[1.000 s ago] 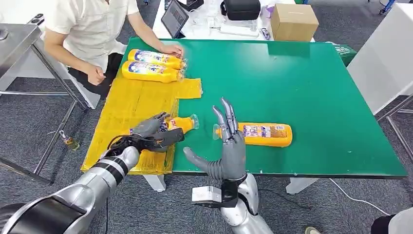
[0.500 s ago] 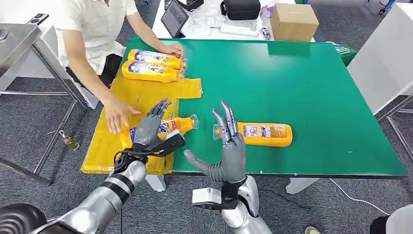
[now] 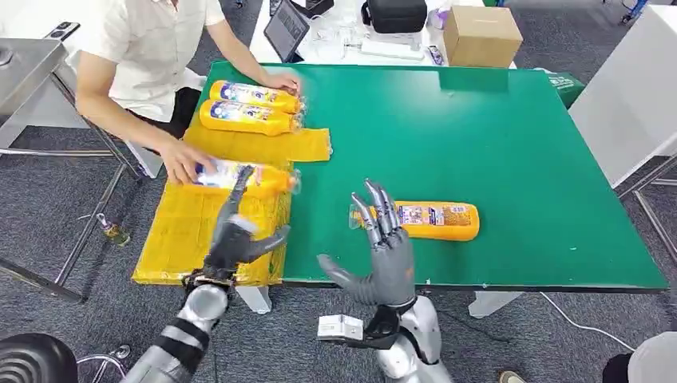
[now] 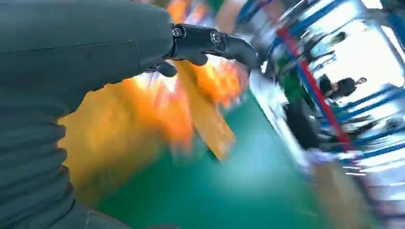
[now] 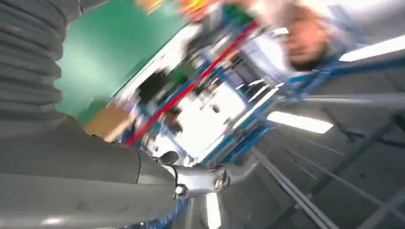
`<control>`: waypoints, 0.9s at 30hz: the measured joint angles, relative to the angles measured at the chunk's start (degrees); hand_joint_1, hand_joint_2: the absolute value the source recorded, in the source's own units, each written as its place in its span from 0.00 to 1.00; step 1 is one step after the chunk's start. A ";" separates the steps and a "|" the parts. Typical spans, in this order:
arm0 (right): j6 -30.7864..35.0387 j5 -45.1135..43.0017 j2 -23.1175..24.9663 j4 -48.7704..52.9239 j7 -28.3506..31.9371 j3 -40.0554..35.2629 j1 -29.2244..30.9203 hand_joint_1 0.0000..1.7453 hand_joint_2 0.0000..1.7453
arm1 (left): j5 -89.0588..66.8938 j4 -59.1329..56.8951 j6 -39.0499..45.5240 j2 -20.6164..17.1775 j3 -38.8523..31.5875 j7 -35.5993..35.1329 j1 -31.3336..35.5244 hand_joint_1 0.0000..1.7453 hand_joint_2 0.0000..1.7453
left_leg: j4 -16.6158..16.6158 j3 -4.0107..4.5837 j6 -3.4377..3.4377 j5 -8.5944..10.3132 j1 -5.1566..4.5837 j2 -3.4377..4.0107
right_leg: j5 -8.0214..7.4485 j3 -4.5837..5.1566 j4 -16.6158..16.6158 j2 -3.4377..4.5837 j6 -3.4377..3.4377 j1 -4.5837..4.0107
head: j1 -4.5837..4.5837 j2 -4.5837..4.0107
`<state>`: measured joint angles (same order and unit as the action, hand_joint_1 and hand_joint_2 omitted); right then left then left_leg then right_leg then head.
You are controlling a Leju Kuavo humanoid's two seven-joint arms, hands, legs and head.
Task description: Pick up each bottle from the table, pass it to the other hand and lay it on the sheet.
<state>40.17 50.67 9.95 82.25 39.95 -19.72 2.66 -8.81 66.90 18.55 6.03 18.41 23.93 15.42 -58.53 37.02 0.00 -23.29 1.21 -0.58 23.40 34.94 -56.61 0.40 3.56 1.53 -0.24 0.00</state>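
Note:
One orange bottle [image 3: 431, 219] lies on its side on the green table [image 3: 479, 144], just beyond my right hand [image 3: 382, 255], whose fingers stand spread and hold nothing. My left hand [image 3: 237, 231] hovers over the yellow sheet [image 3: 192, 223] near the table's front edge, fingers apart and empty. A person's hand [image 3: 182, 166] holds another orange bottle [image 3: 243, 177] on the sheet, just beyond my left hand. Two more orange bottles [image 3: 251, 106] lie side by side at the sheet's far end. The left wrist view is blurred, showing yellow sheet [image 4: 124, 124] and green table [image 4: 239, 181].
The person sits at the table's far left corner, their other hand [image 3: 283, 81] resting on the farthest bottle. A cardboard box [image 3: 481, 34], a tablet [image 3: 286, 29] and a black bag [image 3: 395, 14] stand on a white table behind. A white surface [image 3: 631, 88] stands to the right.
My left hand let go of the bottle and drew back toward the table's front edge. The person's hand took that bottle and slid it farther up the sheet. My right hand barely moved.

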 measured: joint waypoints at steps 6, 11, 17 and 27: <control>0.07 1.99 -2.91 3.98 -0.17 15.33 -3.33 0.00 1.00 | 15.45 12.14 -5.53 -0.09 -5.17 -0.53 -9.38 0.00 1.00 | 0.00 0.10 0.00 -0.09 -0.02 -0.01 | 0.02 0.07 0.03 -0.01 0.01 0.02 | -0.02 0.00; 0.05 2.29 -3.70 5.64 -0.15 19.06 -4.14 0.00 1.00 | 15.96 15.76 -5.77 -0.09 -6.39 -0.57 -11.38 0.00 1.00 | 0.01 0.02 -0.03 -0.05 0.02 -0.01 | 0.01 0.04 0.02 -0.01 -0.01 -0.03 | -0.02 0.00; 0.04 3.89 -3.72 8.11 -0.15 21.21 -4.76 0.00 1.00 | 19.46 16.70 -5.42 -0.04 -7.05 -0.44 -11.73 0.00 1.00 | 0.00 0.00 -0.03 -0.03 0.02 -0.02 | 0.00 -0.01 0.01 -0.01 -0.01 -0.02 | -0.02 0.00; 0.04 4.81 -6.59 -0.60 -4.35 27.44 -2.29 0.00 1.00 | 23.56 19.70 -7.36 0.11 -7.42 -0.07 -14.50 0.00 1.00 | 0.00 0.02 -0.02 -0.05 -0.01 -0.03 | 0.00 -0.02 0.02 -0.02 0.00 0.00 | -0.02 0.00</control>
<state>40.22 55.47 3.36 81.65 35.60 7.72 0.36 14.75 86.60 11.19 6.14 10.99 23.87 0.92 -58.53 37.04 -0.02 -23.34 1.21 -0.61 23.40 34.91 -56.59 0.39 3.56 1.53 -0.26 0.00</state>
